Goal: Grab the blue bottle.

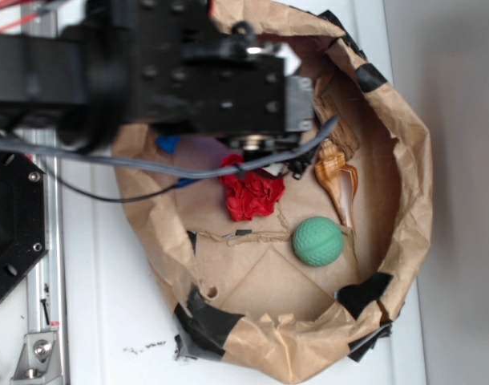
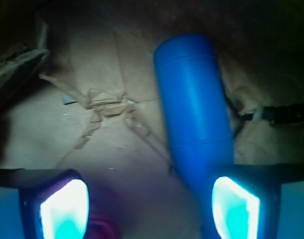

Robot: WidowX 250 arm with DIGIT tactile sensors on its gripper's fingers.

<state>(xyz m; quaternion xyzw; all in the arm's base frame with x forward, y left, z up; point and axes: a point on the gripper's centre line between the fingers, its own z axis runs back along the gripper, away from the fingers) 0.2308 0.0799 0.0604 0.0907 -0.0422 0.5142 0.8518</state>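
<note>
The WidowX arm (image 1: pixel 148 68) is built of matte black blocky segments, their faces dotted with rows of small round screw holes and recessed bolts. A silver metal fitting (image 1: pixel 252 50) glints on top near its forward end, and a round metallic ring shows beneath. A grey cable (image 1: pixel 164 167) runs along under the arm, with a thinner black wire looping below it. In the wrist view, the gripper (image 2: pixel 149 204) shows two dark fingers, each faced with a pad (image 2: pixel 65 209) glowing pale cyan.
</note>
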